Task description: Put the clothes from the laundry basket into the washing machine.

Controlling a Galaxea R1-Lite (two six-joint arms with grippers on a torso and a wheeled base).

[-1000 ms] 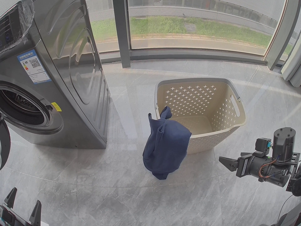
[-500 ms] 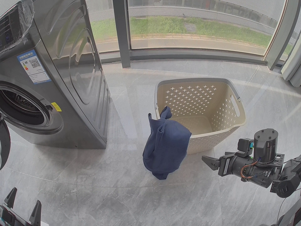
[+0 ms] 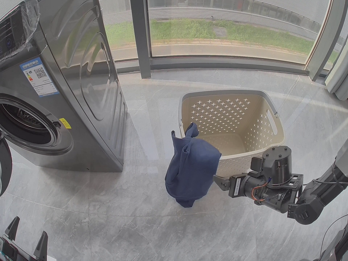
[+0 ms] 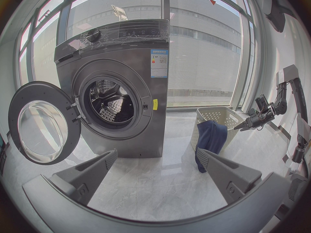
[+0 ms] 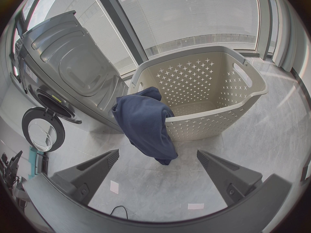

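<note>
A: Where does the big stuff stand?

B: The washing machine [image 3: 76, 91] is on the left. Its round door [image 4: 43, 123] is swung wide open and the drum [image 4: 111, 102] is exposed. The grey tiled floor [image 3: 145, 229] runs out to a tall window [image 3: 232, 19] on the far side.

A: And the laundry basket?

B: The laundry basket [image 3: 270, 147] sits on the floor right of the machine, well apart from it. It is cream, with star-shaped holes.

A: The clothes?

B: There is one dark blue garment [image 3: 192, 165]. It is draped over the basket's near-left corner, with a little of it inside the rim. Most of it hangs down the outside towards the floor.

A: What about the arms?

B: The right gripper [image 3: 220, 182] is low in front of the basket's near wall, just right of the hanging garment and pointing left at it. Its two fingers [image 5: 97, 170] are spread apart and there is nothing between them. I cannot tell whether a tip touches the cloth. The left gripper [image 3: 30, 227] is at the near left, in front of the machine, also spread wide and empty.
</note>
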